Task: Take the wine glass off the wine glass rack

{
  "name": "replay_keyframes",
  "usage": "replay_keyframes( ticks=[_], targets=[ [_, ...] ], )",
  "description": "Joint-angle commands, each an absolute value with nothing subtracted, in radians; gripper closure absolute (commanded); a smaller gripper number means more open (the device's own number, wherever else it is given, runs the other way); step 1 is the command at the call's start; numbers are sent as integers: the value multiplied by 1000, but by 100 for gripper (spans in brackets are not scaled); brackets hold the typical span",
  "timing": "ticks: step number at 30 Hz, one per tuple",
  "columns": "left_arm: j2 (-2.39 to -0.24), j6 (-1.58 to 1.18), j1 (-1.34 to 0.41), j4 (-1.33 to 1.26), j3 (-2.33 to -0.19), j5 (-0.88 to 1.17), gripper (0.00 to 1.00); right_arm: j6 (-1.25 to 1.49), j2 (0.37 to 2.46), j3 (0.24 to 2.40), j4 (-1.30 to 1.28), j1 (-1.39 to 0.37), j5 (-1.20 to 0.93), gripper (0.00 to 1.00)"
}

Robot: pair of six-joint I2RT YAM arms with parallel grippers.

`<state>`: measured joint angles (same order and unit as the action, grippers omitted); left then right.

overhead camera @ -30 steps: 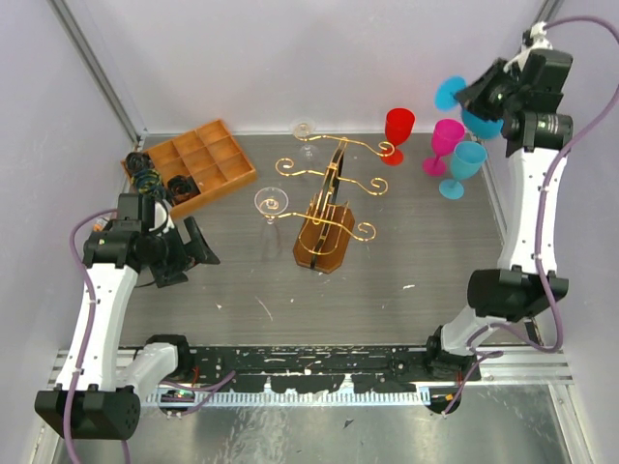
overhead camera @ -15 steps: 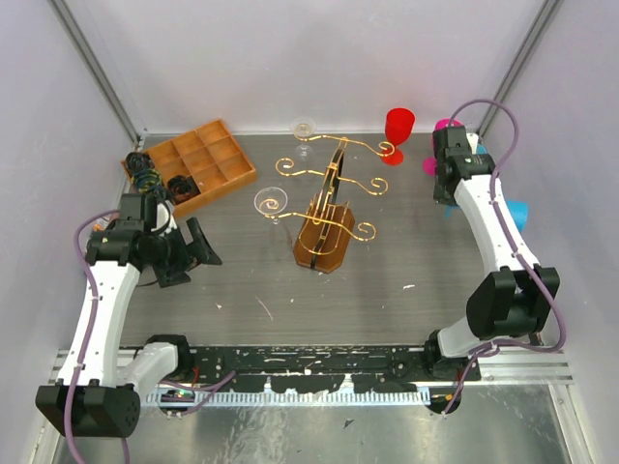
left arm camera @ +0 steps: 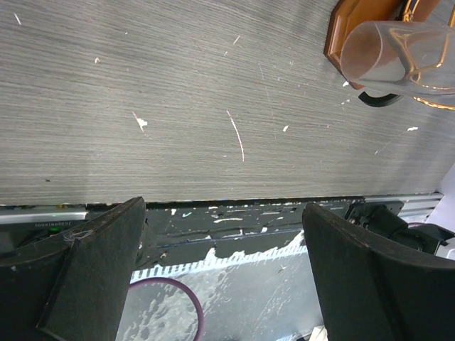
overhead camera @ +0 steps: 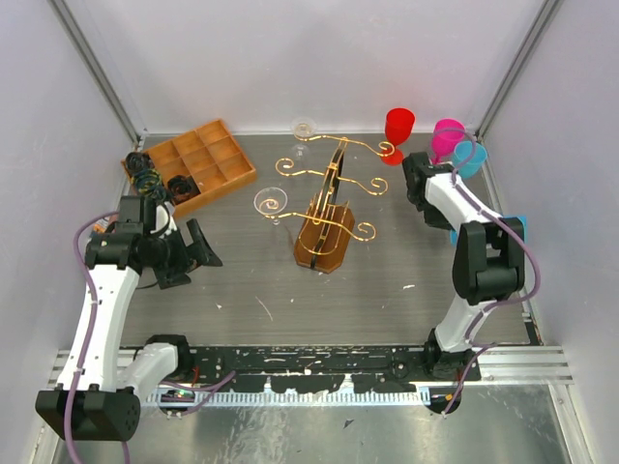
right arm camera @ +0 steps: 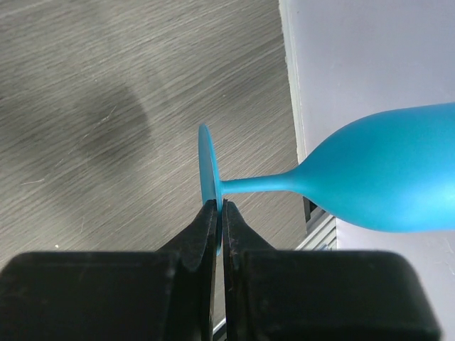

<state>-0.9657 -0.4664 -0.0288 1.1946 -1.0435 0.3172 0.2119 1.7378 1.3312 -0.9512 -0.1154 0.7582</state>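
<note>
- Pinching the edge of the foot of a blue wine glass [right arm camera: 377,177], the right jaws [right arm camera: 219,209] sit nearly closed on that thin disc. The stem runs level and the bowl sticks out sideways from the jaws, beside the wall.
- This glass is clear of the wine glass rack [overhead camera: 324,237]. The edge grip on the foot leaves stem and bowl free, which probably suits standing it upright.
- Left jaws [left arm camera: 224,206] are spread wide with nothing between them, only bare surface [left arm camera: 178,106] ahead.
- A clear wine glass [left arm camera: 384,50] hangs bowl down from a gold scroll arm, over the rack's amber base. It is ahead of the left jaws, off to one finger's side and well apart.
- A second clear glass [overhead camera: 305,129] hangs on the rack's far side, beyond both jaws.
- Judgement: the wide left opening suits taking the near glass. Its foot must slide out along the arm, past the curl.
</note>
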Motion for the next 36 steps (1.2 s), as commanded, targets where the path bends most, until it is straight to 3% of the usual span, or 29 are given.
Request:
replay_keyframes(
  ticks=[1, 36],
  targets=[
    [-945, -438, -25, 1210, -1055, 324, 2, 273, 1776, 1323, -938, -123, 841, 99],
    [-961, -427, -24, 1209, -1051, 318, 2, 452, 2118, 1363, -896, -123, 1027, 99]
  ],
)
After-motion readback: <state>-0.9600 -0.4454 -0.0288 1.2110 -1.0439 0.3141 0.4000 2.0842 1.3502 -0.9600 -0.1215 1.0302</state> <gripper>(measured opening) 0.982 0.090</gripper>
